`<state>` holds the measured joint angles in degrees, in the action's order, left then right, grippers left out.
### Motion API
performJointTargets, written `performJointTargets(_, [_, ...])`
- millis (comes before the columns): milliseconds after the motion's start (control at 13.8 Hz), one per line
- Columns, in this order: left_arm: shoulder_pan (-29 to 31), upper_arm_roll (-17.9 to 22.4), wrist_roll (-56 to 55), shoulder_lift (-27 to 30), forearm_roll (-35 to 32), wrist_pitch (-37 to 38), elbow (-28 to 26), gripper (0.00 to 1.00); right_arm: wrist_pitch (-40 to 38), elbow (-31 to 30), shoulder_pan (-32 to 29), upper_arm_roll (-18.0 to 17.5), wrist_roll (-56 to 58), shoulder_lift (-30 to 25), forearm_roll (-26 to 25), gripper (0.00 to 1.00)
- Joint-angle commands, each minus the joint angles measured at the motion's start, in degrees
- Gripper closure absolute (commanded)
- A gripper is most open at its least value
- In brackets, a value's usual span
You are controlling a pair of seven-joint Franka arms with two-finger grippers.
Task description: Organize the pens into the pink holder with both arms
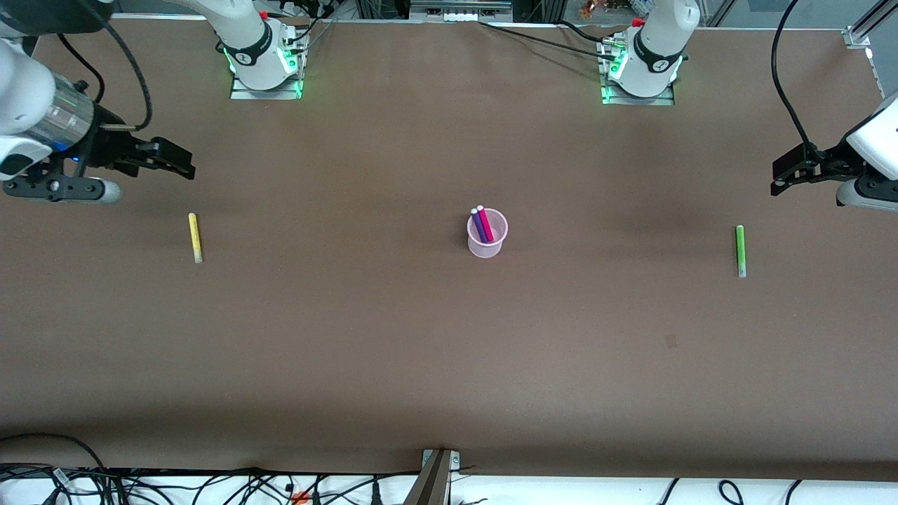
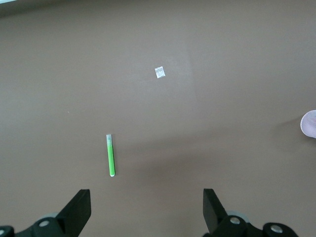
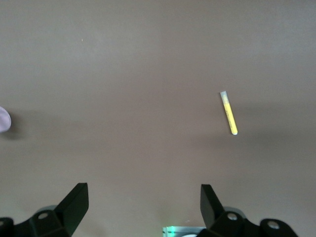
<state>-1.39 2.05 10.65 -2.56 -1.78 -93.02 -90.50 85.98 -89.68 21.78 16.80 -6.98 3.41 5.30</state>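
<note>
The pink holder (image 1: 487, 235) stands mid-table with a magenta pen (image 1: 484, 223) and a dark purple-blue pen (image 1: 478, 224) leaning inside it. A yellow pen (image 1: 195, 238) (image 3: 228, 113) lies flat toward the right arm's end of the table. A green pen (image 1: 739, 250) (image 2: 110, 155) lies flat toward the left arm's end. My right gripper (image 1: 184, 163) (image 3: 144, 202) hangs open and empty in the air above the table near the yellow pen. My left gripper (image 1: 780, 177) (image 2: 147, 207) hangs open and empty above the table near the green pen. An edge of the holder (image 2: 309, 124) (image 3: 3, 119) shows in both wrist views.
The brown table (image 1: 421, 365) carries a small white scrap (image 2: 159, 72) and a faint dark spot (image 1: 671, 341). The arm bases (image 1: 263, 59) (image 1: 642, 66) stand along the table's edge farthest from the front camera. Cables (image 1: 210, 484) run past the nearest edge.
</note>
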Motion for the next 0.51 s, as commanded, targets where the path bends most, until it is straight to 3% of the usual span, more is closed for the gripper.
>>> performJointTargets(0, [0.0,0.1,-0.3,1.2,0.9,1.2,-0.6,0.0,-1.9,-1.0,-12.6,-10.1,4.2,-2.6,-0.8,0.0])
performJointTargets(144, [0.1,0.4,-0.3,1.2,0.9,1.3,-0.6,0.0,-1.1,-4.9,-19.2,-16.0,4.6,-5.6,-1.3,0.0])
performJointTargets(433, [0.1,0.5,-0.3,1.2,0.9,1.3,-0.6,0.0,-0.7,-5.5,-19.8,-17.0,6.3,-7.2,-3.5,0.0])
